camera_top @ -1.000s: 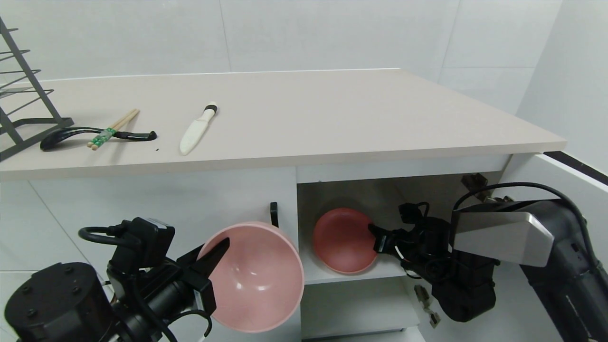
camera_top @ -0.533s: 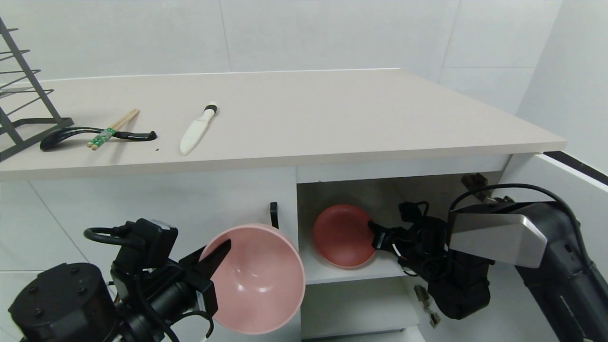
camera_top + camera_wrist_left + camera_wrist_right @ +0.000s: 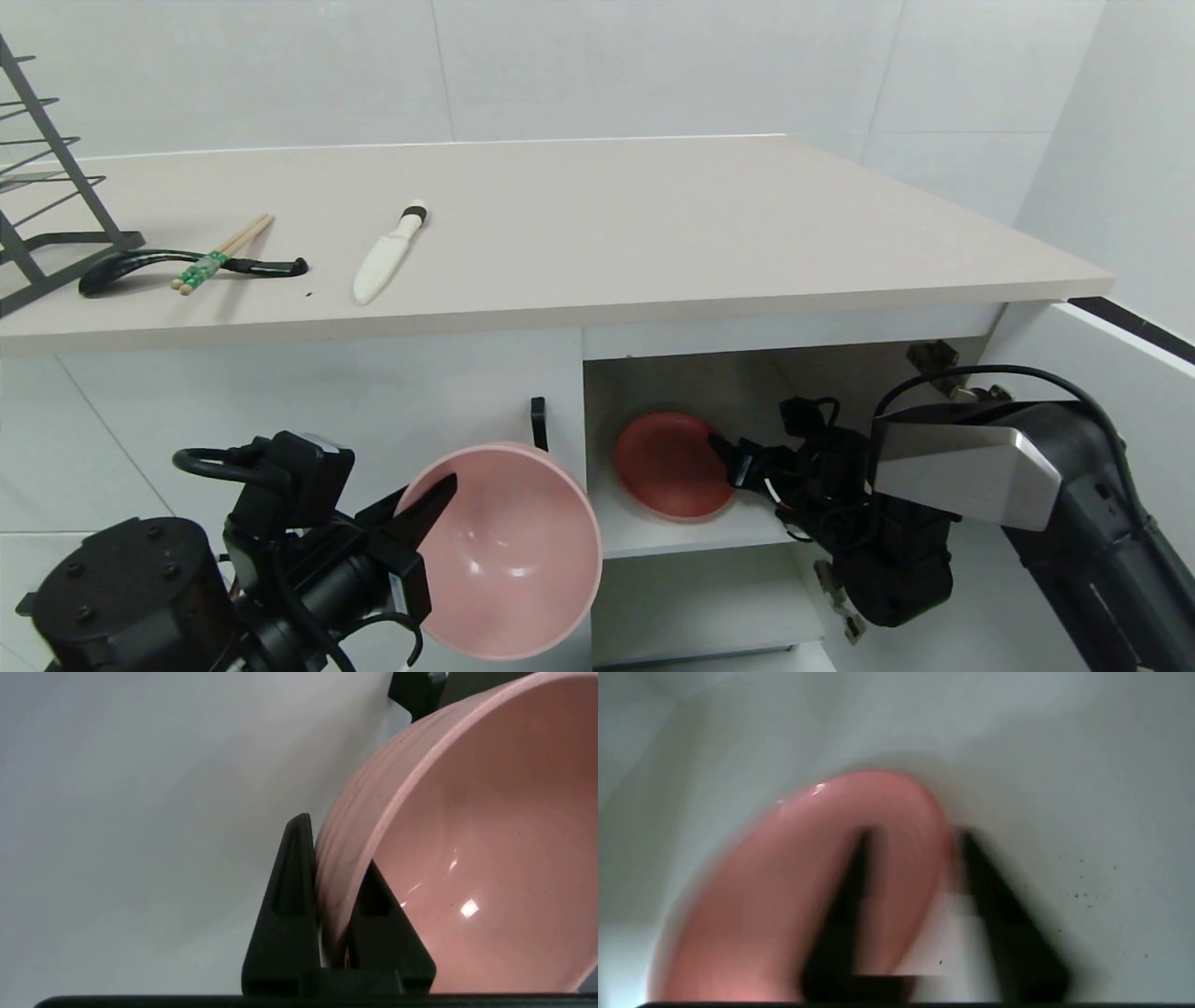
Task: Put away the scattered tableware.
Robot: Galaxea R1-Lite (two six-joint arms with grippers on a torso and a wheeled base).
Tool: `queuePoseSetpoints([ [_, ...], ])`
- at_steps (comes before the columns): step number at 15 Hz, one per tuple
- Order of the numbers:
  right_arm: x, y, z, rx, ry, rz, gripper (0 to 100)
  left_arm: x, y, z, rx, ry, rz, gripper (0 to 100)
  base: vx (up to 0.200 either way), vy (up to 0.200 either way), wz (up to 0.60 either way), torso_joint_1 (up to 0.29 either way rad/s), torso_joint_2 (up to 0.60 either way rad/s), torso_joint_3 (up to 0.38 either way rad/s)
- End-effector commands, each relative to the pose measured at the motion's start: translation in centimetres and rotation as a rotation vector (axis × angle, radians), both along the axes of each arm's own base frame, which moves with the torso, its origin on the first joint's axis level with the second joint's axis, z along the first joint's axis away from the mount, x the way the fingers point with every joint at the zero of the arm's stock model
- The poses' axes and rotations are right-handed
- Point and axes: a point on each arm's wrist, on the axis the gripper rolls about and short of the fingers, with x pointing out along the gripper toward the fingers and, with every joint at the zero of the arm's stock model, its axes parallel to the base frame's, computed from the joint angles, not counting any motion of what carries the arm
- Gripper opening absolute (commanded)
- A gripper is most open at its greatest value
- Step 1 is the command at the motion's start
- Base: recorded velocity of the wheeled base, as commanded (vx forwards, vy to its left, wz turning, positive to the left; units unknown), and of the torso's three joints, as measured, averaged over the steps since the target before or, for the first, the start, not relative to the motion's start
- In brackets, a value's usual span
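A pink bowl [image 3: 509, 551] hangs low in front of the closed cabinet door, with my left gripper [image 3: 422, 511] shut on its rim. The left wrist view shows the bowl [image 3: 467, 859] with its wall pinched between the left gripper [image 3: 334, 849] fingers. A red plate [image 3: 670, 464] lies on the shelf [image 3: 653, 537] inside the open cabinet. My right gripper [image 3: 721, 453] is at the plate's right rim. In the right wrist view the right gripper [image 3: 915, 840] has its fingers spread astride the rim of the red plate [image 3: 775, 933].
On the counter [image 3: 653, 224] lie chopsticks [image 3: 224, 250], a black spoon [image 3: 140, 263] and a white knife [image 3: 385, 257]. A metal rack [image 3: 47, 187] stands at its left end. The open cabinet door [image 3: 1102, 345] juts out on the right. A black handle [image 3: 538, 422] is on the closed door.
The red plate went from tilted up to lying flatter on the shelf, with the right gripper moving in and down. The left gripper and bowl drifted slightly lower.
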Motion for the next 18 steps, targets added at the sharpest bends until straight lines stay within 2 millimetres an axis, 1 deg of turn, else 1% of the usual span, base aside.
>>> queuePoseSetpoints([
  [1, 0.1, -0.2, -0.1, -0.014, -0.004, -0.003, 100, 0.0, 0.0, -0.1, 0.001, 0.003, -0.001, 0, 0.000, 0.000, 0.00, 0.000, 0.00, 0.000],
  [3, 0.2, -0.8, 0.6, -0.053, -0.032, -0.006, 100, 0.0, -0.1, 0.0, 0.000, 0.002, -0.003, 0, 0.000, 0.000, 0.00, 0.000, 0.00, 0.000],
  [4, -0.3, -0.9, 3.3, -0.116, -0.098, -0.003, 100, 0.0, -0.1, 0.0, -0.001, 0.001, -0.003, 0, 0.000, 0.000, 0.00, 0.000, 0.00, 0.000],
  [5, -2.0, -0.8, 4.3, -0.165, -0.086, 0.018, 100, -0.1, -0.1, 0.0, -0.002, 0.000, -0.004, 0, 0.000, 0.000, 0.00, 0.000, 0.00, 0.000],
  [6, -3.5, -0.4, 5.2, -0.179, -0.071, 0.045, 100, -0.1, -0.1, 0.0, -0.003, -0.001, -0.004, 0, 0.000, 0.000, 0.00, 0.000, 0.00, 0.000],
  [7, -5.7, 0.0, 6.6, -0.186, -0.058, 0.084, 100, -0.1, -0.1, 0.1, -0.004, -0.002, -0.007, 0, 0.000, 0.000, 0.00, 0.000, 0.00, 0.000],
  [8, -7.4, 0.5, 8.5, -0.181, -0.075, 0.115, 100, -0.3, -0.3, 0.2, -0.009, -0.008, -0.021, 0, 0.000, 0.000, 0.00, 0.000, 0.00, 0.000],
  [9, -8.7, 0.6, 10.3, -0.172, -0.103, 0.130, 100, -0.6, -0.4, 0.4, -0.012, -0.019, -0.035, 0, 0.000, 0.000, 0.00, 0.000, 0.00, 0.000],
  [10, -10.1, 0.5, 11.8, -0.188, -0.133, 0.136, 100, -0.8, -0.4, 0.6, -0.014, -0.028, -0.044, 0, 0.000, 0.000, 0.00, 0.000, 0.00, 0.000],
  [11, -11.6, -0.3, 12.9, -0.268, -0.166, 0.133, 100, -1.1, -0.6, 0.8, -0.015, -0.039, -0.064, 0, 0.000, 0.000, 0.00, 0.000, 0.00, 0.000],
  [12, -12.9, -1.1, 13.4, -0.319, -0.174, 0.137, 100, -1.4, -1.0, 0.8, -0.006, -0.044, -0.092, 0, 0.000, 0.000, 0.00, 0.000, 0.00, 0.000],
  [13, -14.5, -1.7, 14.3, -0.334, -0.182, 0.147, 100, -1.9, -1.5, 0.7, 0.007, -0.049, -0.132, 0, 0.000, 0.000, 0.00, 0.000, 0.00, 0.000],
  [14, -15.8, -1.9, 15.1, -0.327, -0.200, 0.164, 100, -2.4, -2.2, 0.5, 0.039, -0.054, -0.180, 0, 0.000, 0.000, 0.00, 0.000, 0.00, 0.000],
  [15, -16.9, -2.1, 15.9, -0.317, -0.219, 0.177, 100, -2.6, -3.0, -0.2, 0.106, -0.056, -0.225, 0, 0.000, 0.000, 0.00, 0.000, 0.00, 0.000],
  [17, -17.8, -2.3, 15.9, -0.323, -0.207, 0.191, 100, -2.6, -3.8, -1.1, 0.174, -0.056, -0.259, 0, 0.000, 0.000, 0.00, 0.000, 0.00, 0.000],
  [18, -18.5, -2.6, 15.5, -0.338, -0.185, 0.203, 100, -2.6, -4.8, -1.6, 0.196, -0.051, -0.290, 0, 0.000, 0.000, 0.00, 0.000, 0.00, 0.000],
])
